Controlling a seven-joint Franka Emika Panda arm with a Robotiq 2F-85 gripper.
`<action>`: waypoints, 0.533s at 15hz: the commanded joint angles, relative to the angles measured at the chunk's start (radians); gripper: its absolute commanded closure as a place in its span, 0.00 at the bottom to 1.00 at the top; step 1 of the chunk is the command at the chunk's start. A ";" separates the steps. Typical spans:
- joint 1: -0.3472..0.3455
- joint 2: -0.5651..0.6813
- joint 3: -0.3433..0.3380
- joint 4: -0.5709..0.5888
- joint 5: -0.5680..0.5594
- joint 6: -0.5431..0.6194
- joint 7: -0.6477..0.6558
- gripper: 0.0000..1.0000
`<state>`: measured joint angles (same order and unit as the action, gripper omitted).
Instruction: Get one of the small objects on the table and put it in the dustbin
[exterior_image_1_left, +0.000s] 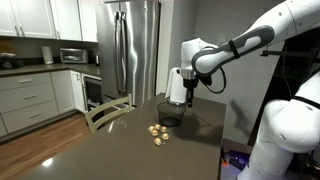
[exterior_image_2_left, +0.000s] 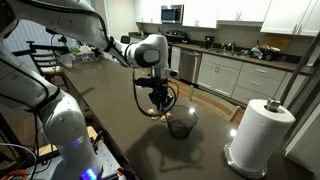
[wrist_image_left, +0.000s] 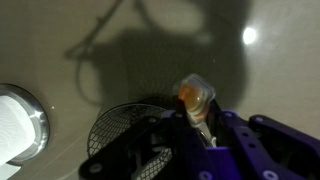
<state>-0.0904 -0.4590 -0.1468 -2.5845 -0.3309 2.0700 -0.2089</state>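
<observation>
The gripper (wrist_image_left: 198, 120) is closed narrowly on a small orange-tinged object (wrist_image_left: 192, 92), held across its middle just to the side of the mesh dustbin (wrist_image_left: 112, 128) on the worktop (wrist_image_left: 60, 45); it looks light, firm and perhaps slippery.

In the wrist view the small object (wrist_image_left: 195, 95) showed orange and pale tan, the gripper (wrist_image_left: 198, 118) was black tinged with purple, and the dustbin (wrist_image_left: 118, 135) at lower left was a black wire mesh against the grey-brown table (wrist_image_left: 60, 40). In an exterior view the loose pieces (exterior_image_1_left: 158, 132) at lower centre were pale yellow-tan on the dark brown table, the arm (exterior_image_1_left: 295, 20) white with black joints, the fridge (exterior_image_1_left: 135, 45) steel-grey and the floor (exterior_image_1_left: 40, 140) warm wood-brown. In an exterior view the paper towel roll (exterior_image_2_left: 262, 135) at lower right was plain white.
</observation>
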 joint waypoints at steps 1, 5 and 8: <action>-0.001 0.062 -0.010 0.074 0.015 0.020 -0.048 0.90; 0.010 0.144 -0.011 0.145 0.024 0.088 -0.076 0.90; 0.012 0.206 -0.012 0.190 0.036 0.152 -0.100 0.90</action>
<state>-0.0845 -0.3352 -0.1518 -2.4597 -0.3235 2.1743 -0.2538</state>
